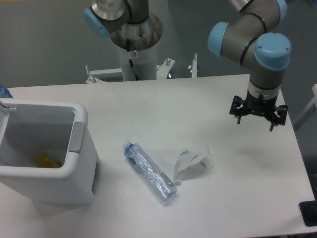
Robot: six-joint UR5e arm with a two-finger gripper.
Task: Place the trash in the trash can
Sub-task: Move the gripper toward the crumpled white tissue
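Note:
A clear plastic bottle [149, 171] with a blue cap lies on its side near the middle of the white table. Just right of it rests a crumpled white wrapper [192, 162] with faint print. The white trash can [74, 168] stands at the left edge, open at the top, with a grey tab on its right side and something yellow at its bottom. My gripper [258, 115] hangs above the table's right part, up and to the right of the wrapper, well apart from both items. Its fingers spread wide and hold nothing.
The arm's base column [134, 49] stands behind the table's far edge. The table's right edge [302, 163] runs close under the gripper. A dark object [309, 214] sits at the lower right corner.

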